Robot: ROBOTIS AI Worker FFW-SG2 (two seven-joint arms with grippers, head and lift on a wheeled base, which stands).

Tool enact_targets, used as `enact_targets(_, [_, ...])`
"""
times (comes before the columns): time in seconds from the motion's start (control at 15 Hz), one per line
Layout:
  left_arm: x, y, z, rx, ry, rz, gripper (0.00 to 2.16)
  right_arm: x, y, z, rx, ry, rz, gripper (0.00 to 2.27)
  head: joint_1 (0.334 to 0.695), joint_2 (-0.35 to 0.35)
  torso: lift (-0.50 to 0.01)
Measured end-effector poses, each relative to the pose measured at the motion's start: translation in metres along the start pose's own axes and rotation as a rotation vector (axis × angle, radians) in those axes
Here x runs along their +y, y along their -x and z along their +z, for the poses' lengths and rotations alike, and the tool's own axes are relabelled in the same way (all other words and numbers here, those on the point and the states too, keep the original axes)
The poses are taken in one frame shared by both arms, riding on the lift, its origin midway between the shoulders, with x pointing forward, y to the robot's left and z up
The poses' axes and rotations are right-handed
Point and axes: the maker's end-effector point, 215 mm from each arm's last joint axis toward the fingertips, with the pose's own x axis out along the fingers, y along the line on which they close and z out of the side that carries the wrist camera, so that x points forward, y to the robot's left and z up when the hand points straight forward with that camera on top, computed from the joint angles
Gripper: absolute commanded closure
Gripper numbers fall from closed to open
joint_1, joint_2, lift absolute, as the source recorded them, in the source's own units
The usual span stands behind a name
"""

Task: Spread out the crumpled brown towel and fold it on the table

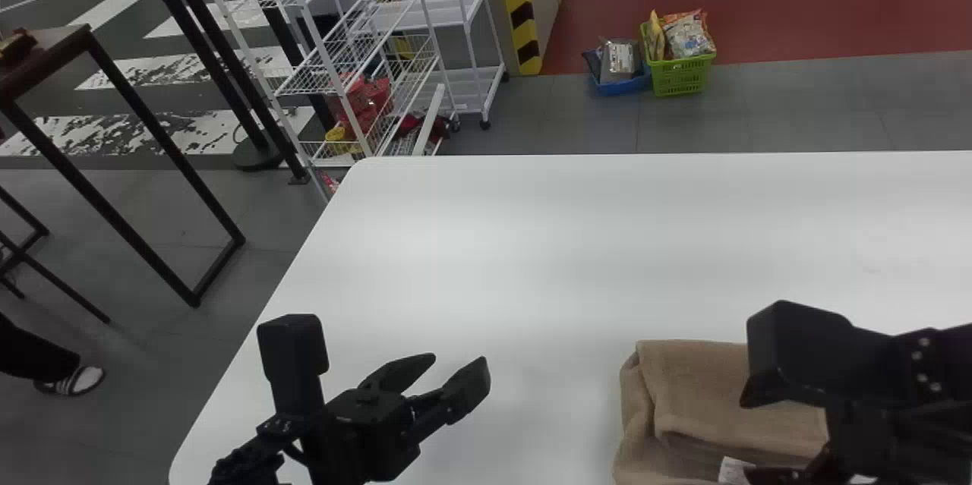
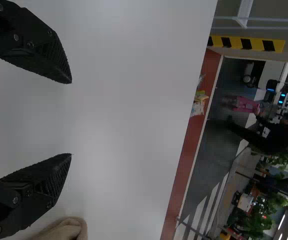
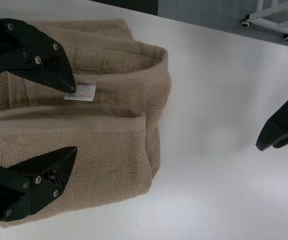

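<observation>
Brown towel (image 1: 706,386) in folded layers on table (image 1: 531,242).
I've got right gripper (image 1: 858,432) over it, left gripper (image 1: 461,363) off to its left, both released.

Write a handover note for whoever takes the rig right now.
Left claw: open, empty, over the table, to the left of the towel.
Right claw: open at the towel, one fingertip by its white label; can't tell whether it touches the cloth.
Done: towel lies on the table in folded layers.
Left: layers are uneven, so they probably need lining up and smoothing, perhaps another fold.
</observation>
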Motion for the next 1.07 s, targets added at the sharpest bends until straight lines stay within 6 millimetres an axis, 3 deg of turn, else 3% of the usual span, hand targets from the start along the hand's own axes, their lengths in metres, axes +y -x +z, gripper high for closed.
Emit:
enact_targets(0.2, [0.000, 0.000, 0.000, 0.000, 0.000, -0.001, 0.37, -0.003, -0.004, 0.000, 0.003, -0.009, 0.002, 0.53, 0.695, 0.315, -0.127])
enact_targets(0.53, [0.002, -0.001, -0.001, 0.002, 0.003, 0.001, 0.37, 0.014, -0.029, 0.001, 0.017, -0.014, 0.056, 0.59, 0.695, 0.341, -0.127])
enact_targets(0.6, [0.003, -0.001, -0.002, 0.003, 0.004, 0.001, 0.37, 0.016, -0.032, 0.001, 0.020, -0.015, 0.060, 0.71, 0.695, 0.348, -0.127])
enact_targets(1.07, [0.006, -0.003, -0.003, 0.004, 0.012, 0.000, 0.37, 0.009, -0.037, 0.003, 0.043, 0.000, 0.040, 0.83, 0.695, 0.350, -0.127])
